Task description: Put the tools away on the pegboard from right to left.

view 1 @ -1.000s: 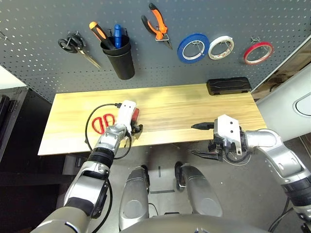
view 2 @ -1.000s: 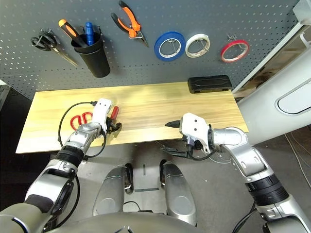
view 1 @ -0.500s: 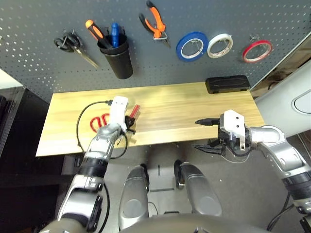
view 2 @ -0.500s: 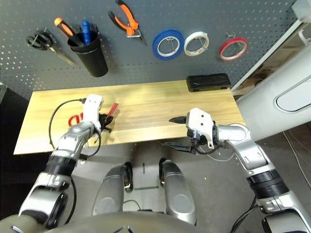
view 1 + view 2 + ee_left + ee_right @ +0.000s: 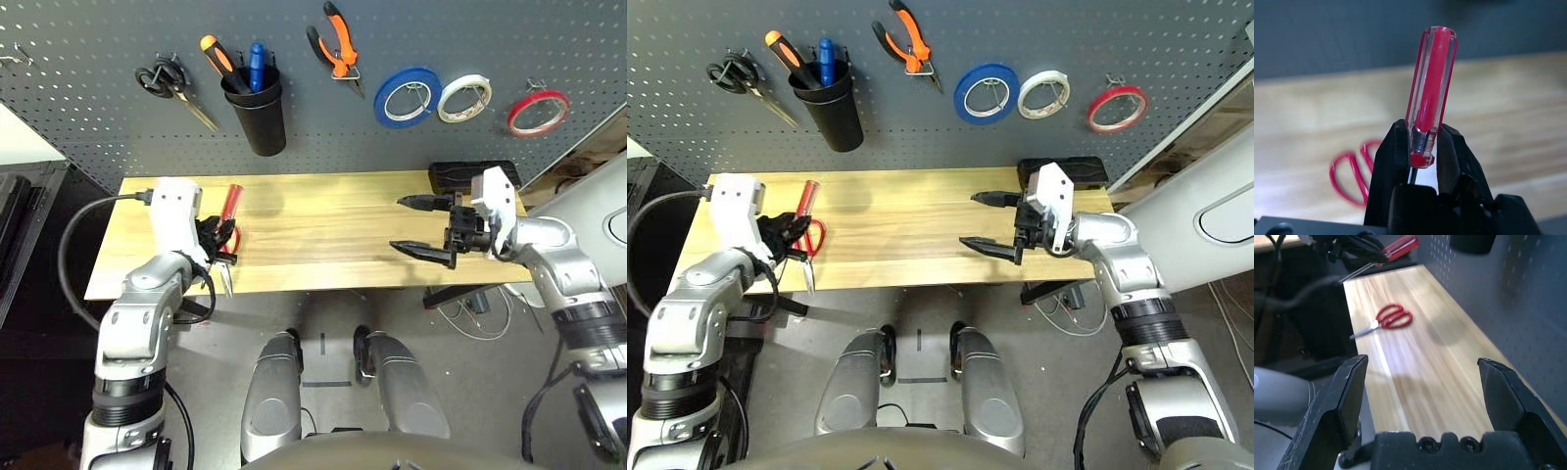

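Observation:
My left gripper (image 5: 217, 241) is shut on the red-handled screwdriver (image 5: 231, 202) near the bottom of its handle and holds it above the left end of the wooden table (image 5: 333, 220). The handle (image 5: 1430, 88) tilts up toward the pegboard (image 5: 411, 34) and the thin shaft points down. The red-handled scissors (image 5: 1388, 318) lie flat on the table under that gripper. The thin red tape ring (image 5: 538, 112) and the orange-and-black pliers (image 5: 338, 44) hang on the pegboard. My right gripper (image 5: 423, 228) hovers open over the table's right part, holding nothing.
Also on the pegboard are a black cup (image 5: 263, 122) holding two screwdrivers, black-handled scissors (image 5: 171, 83), a blue tape roll (image 5: 405, 96) and a white one (image 5: 463, 98). A black box (image 5: 468, 174) lies at the table's back right corner.
My left gripper closed on the screwdriver, lifted it off the table and swung its handle upward. The right arm rose a little from above the front edge to over the table's right part.

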